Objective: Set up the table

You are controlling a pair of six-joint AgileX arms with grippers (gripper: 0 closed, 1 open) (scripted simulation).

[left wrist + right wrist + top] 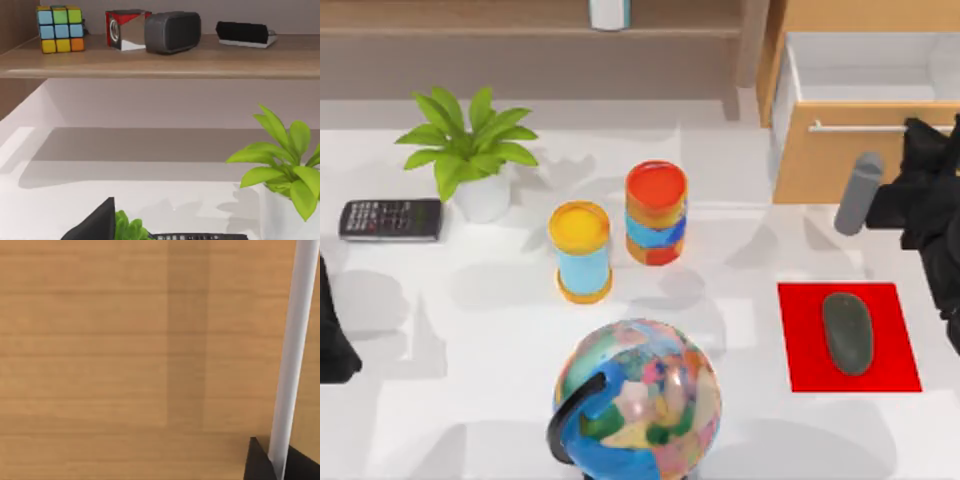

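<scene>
Our right gripper (927,135) is closed on the drawer handle (865,127) of the open wooden drawer (840,160); below it lies the red mat (895,350). Our left arm (332,330) is parked at the left edge of the table (470,330); we cannot tell its grip.

Rear: wooden shelf (200,60) along a pale wall (175,102) — carries a colour cube (60,28), red-and-silver box (123,30), dark speaker (173,31), black flat device (246,34) | Right: light-brown drawer cabinet (840,155) — drawer open, white handle bar (292,355) | Light: soft, shadows faint.
</scene>
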